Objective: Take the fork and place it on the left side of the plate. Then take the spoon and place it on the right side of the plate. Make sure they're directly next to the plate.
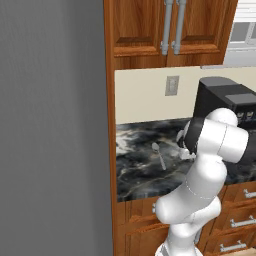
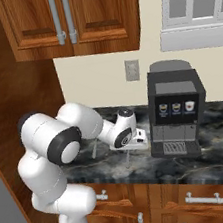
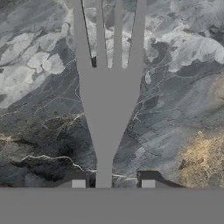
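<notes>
The silver-grey fork (image 3: 107, 109) lies flat on the dark marble counter, its tines pointing to the top of the hand view. My gripper (image 3: 113, 183) is low over it with a fingertip on each side of the thin handle. A narrow gap shows on both sides, so the jaws stand partly closed and are not touching it. In the right base view the gripper (image 2: 138, 139) is down at the counter with the fork (image 2: 126, 158) beneath it. The spoon (image 1: 159, 152) lies on the counter to the left, bowl towards the wall, and also appears as the spoon (image 2: 94, 149). The plate is out of view.
A black coffee machine (image 2: 177, 114) stands on the counter just right of the gripper. A tall wooden panel (image 1: 111, 125) bounds the counter on the left. Wall cabinets (image 2: 69, 18) hang above, and drawers (image 2: 197, 199) sit below the counter's front edge.
</notes>
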### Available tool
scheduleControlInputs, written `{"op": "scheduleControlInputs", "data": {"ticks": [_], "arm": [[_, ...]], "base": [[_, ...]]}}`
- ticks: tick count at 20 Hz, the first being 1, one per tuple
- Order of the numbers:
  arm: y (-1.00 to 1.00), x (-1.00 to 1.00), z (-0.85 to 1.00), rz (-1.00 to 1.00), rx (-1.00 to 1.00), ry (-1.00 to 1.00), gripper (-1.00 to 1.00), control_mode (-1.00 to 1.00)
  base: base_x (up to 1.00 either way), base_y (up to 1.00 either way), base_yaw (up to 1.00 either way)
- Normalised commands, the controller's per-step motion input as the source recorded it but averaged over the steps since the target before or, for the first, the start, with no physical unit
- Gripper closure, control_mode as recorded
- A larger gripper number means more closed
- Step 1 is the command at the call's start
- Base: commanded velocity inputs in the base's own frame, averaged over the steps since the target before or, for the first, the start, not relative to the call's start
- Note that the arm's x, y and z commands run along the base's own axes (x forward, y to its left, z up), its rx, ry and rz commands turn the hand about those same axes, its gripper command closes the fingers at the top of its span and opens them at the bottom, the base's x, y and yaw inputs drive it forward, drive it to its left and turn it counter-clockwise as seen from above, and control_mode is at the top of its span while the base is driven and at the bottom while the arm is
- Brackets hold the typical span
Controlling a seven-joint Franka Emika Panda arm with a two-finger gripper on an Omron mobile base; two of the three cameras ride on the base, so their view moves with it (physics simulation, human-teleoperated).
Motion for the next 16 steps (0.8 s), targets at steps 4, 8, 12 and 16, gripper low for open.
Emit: {"op": "scheduleControlInputs", "data": {"ticks": [4,8,12,16], "arm": [[-0.13,-0.02,-0.01,0.18,0.18,0.01,1.0,-1.0],[-0.04,-0.25,0.04,0.17,0.12,0.01,1.0,-1.0],[0.18,-0.26,0.49,0.13,0.02,0.0,1.0,-1.0],[0.38,-0.23,0.97,0.08,-0.01,0.0,1.0,-1.0]], "base": [[0.0,0.0,0.0],[0.0,0.0,0.0],[0.0,0.0,0.0],[0.0,0.0,0.0]]}}
